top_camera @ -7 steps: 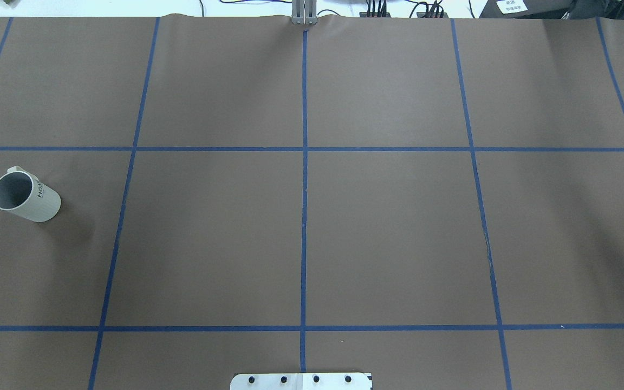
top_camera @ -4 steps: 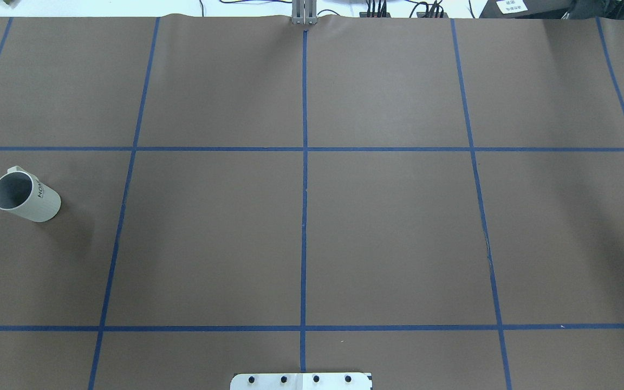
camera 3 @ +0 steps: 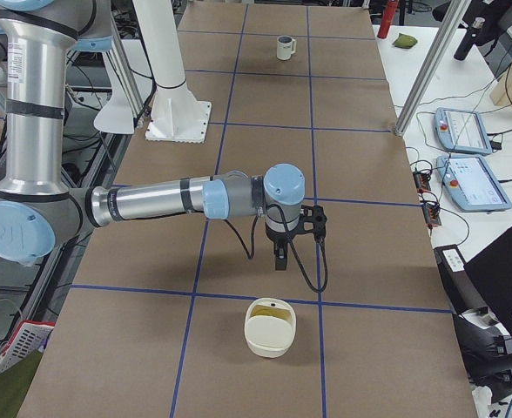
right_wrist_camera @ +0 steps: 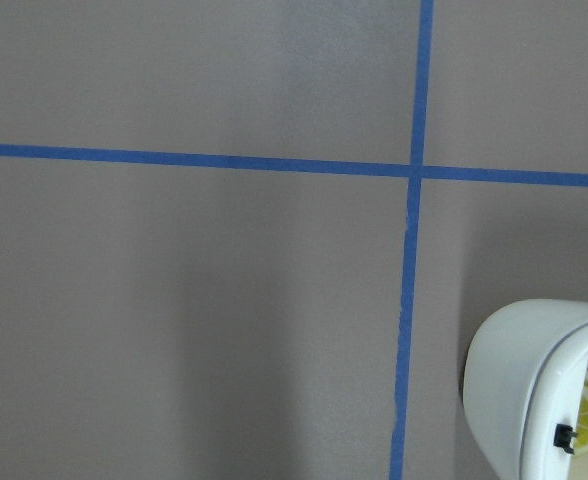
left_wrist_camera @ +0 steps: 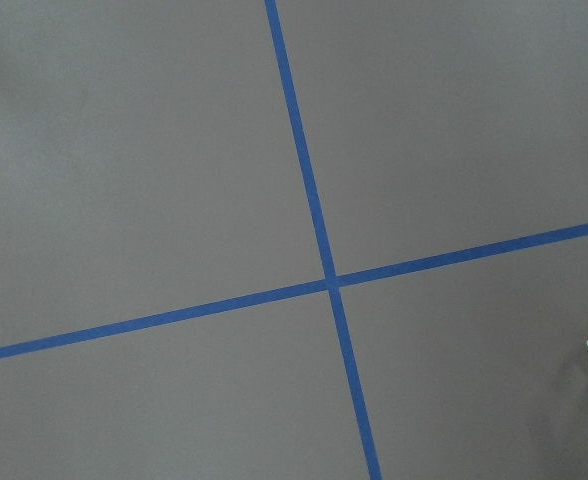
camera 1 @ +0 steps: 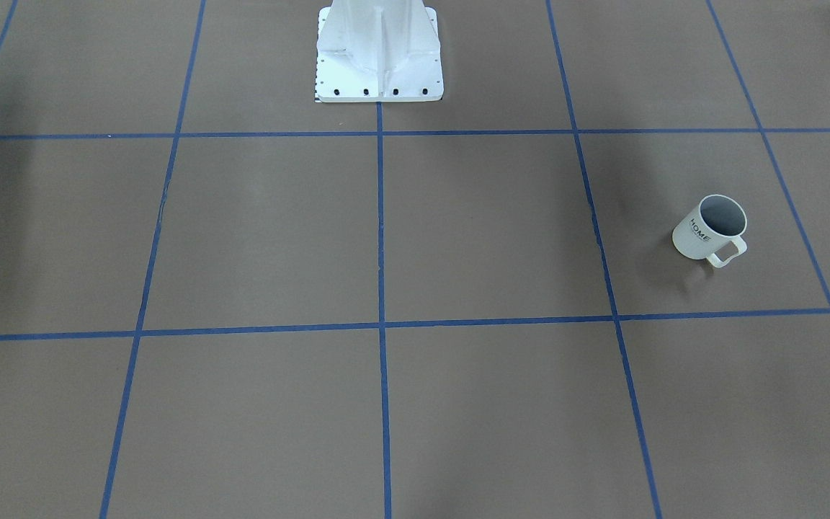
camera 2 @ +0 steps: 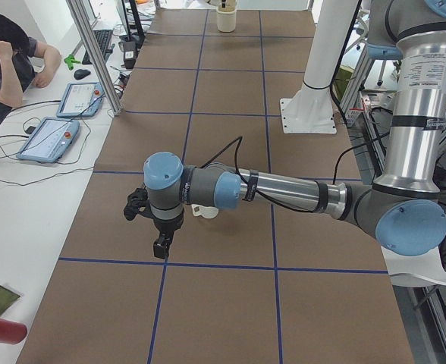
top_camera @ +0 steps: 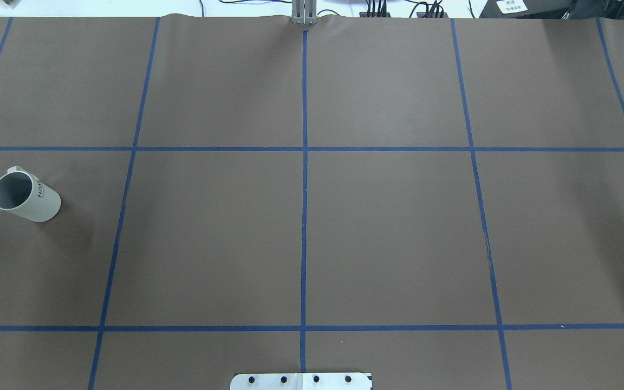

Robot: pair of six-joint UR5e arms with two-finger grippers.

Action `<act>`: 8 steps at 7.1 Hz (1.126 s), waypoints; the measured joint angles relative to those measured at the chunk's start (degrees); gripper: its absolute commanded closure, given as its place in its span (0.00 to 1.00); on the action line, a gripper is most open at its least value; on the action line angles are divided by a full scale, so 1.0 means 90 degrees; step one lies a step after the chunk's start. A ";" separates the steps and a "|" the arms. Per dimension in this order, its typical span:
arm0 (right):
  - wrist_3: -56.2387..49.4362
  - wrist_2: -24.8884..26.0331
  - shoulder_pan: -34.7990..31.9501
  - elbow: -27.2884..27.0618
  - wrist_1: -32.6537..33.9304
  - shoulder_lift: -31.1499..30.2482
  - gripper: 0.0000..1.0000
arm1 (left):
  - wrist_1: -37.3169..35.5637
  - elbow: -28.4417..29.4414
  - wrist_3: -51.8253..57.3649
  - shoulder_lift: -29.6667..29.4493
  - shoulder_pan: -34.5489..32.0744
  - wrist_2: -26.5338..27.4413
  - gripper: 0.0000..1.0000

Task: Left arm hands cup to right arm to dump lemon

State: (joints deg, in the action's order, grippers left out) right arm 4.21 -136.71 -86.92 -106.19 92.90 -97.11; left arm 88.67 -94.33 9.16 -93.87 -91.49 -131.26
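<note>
Only the side views catch the left gripper [camera 2: 161, 246], which hangs fingers-down above the table [top_camera: 388, 227], and from there I cannot tell whether its jaws are apart or together. The right gripper [camera 3: 279, 259] likewise points down over the brown surface, its state just as unreadable. Each is carried by an arm stretched out low and roughly level: the left arm [camera 2: 284, 189] from the robot's left side, the right arm [camera 3: 151, 202] from its right.

The cup [camera 1: 709, 229] stands upright on the table at the robot's left, near the left gripper but apart from it, its handle turned away from the robot and its greyish inside facing up. The lemon does not lie in it.

A cream container [camera 3: 271, 329] sits on the table just beyond the right gripper, with a touch of yellow at its rim. Blue tape lines [top_camera: 304, 216] divide the table into squares. A person [camera 2: 3, 68] sits at a side desk.
</note>
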 measured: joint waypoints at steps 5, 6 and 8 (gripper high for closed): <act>-0.0558 -0.0015 -0.0436 0.0115 0.0000 -0.0327 0.00 | 0.0011 -0.0004 -0.0651 -0.0021 0.0208 0.0023 0.00; -0.0647 -0.0004 -0.0464 0.0131 0.0000 -0.0343 0.00 | 0.0009 -0.0005 -0.0661 -0.0016 0.0225 0.0024 0.00; -0.0681 0.0003 -0.0474 0.0133 0.0000 -0.0308 0.00 | -0.0012 0.0027 -0.0657 -0.0001 0.0232 0.0024 0.00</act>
State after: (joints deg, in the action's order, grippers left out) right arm -1.92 -136.68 -91.18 -104.99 92.90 -99.88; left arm 88.56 -94.09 3.24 -93.89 -89.40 -131.05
